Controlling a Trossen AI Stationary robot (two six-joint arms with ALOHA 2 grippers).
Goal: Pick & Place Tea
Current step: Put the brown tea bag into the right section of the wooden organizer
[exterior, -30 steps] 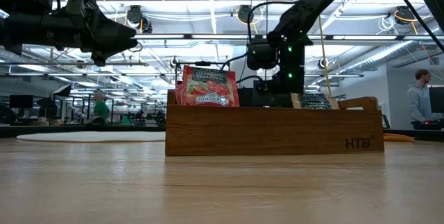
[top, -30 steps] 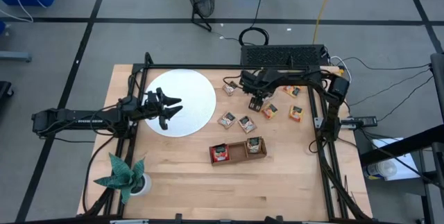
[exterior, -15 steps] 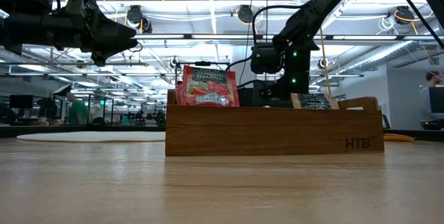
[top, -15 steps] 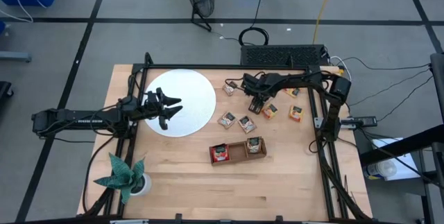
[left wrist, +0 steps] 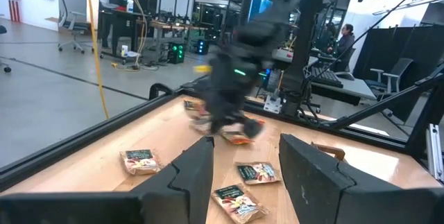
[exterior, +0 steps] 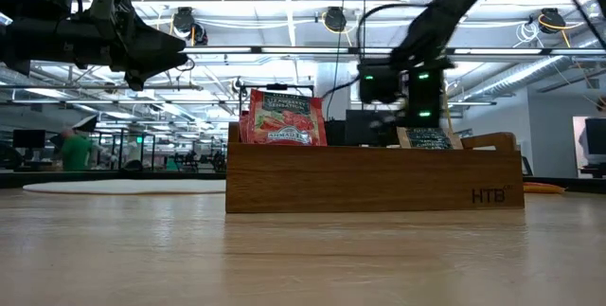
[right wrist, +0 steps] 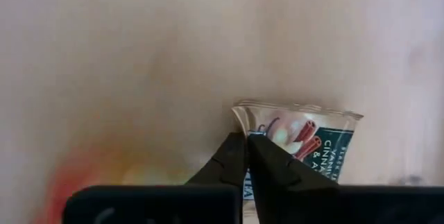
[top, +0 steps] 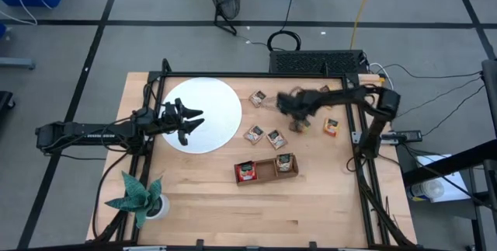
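Observation:
Several small tea sachets lie flat on the far right of the wooden table: one (top: 257, 98) toward the far edge, two (top: 254, 134) (top: 276, 138) nearer, one (top: 331, 127) to the right. My right gripper (top: 298, 121) points steeply down among them, blurred, and is shut on a sachet (right wrist: 305, 141) with a teal band and pictured cinnamon sticks. The brown tray (top: 268, 175) holds a red sachet (exterior: 282, 119) and a tan one (top: 285, 162) with a dark label, both standing on edge. My left gripper (top: 186, 120) hovers open and level above the white disc (top: 213, 103). My right gripper pinches the sachet's edge (right wrist: 255, 135), close to one corner, between its two fingertips. The fingers come from above, slanting steeply down. Most of the sachet spreads out beyond the fingertips. Whether it is clear of the table I cannot tell.
A green folded-paper plant in a white pot (top: 140, 198) stands at the near left corner. Black frame rails (top: 256, 75) run along the far and side edges. Bare wood (top: 256, 216) lies between the tray and the near edge.
My right gripper has gone down and toward the table's right edge, and its fingers have shut on the sachet's edge. My left gripper has kept still.

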